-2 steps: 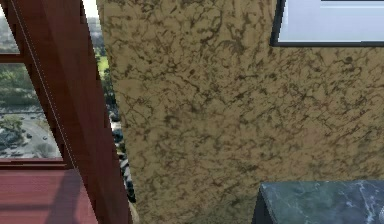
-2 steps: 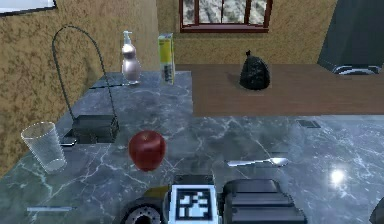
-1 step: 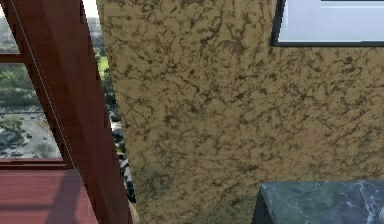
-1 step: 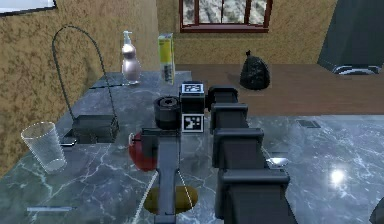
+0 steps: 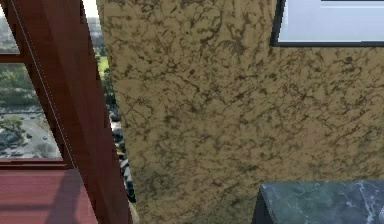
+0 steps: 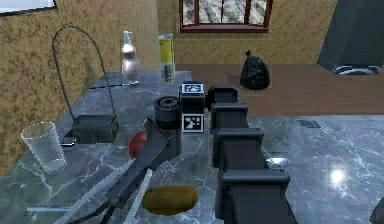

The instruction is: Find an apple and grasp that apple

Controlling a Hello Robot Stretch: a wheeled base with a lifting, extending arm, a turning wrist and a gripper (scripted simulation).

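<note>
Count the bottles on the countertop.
1: a pale bottle and, just right of it, a yellow box, both upright at the countertop's far end. The arm may hide others.

No text, number or sign can be read. Two white squares [image 6: 191, 124] with black marks are carried at the far end of the arm [image 6: 240, 150]; no letters are formed. Beyond the arm, no print is legible on the yellow-green box [image 6: 166, 55].

Rough mottled tan plaster wall [image 5: 200, 100] ahead. Red-brown wooden window frame [image 5: 70, 110] at forward view's left. Grey-green veined marble countertop [image 6: 340, 145] arm side, brown wooden tabletop [image 6: 300, 88] adj.
</note>
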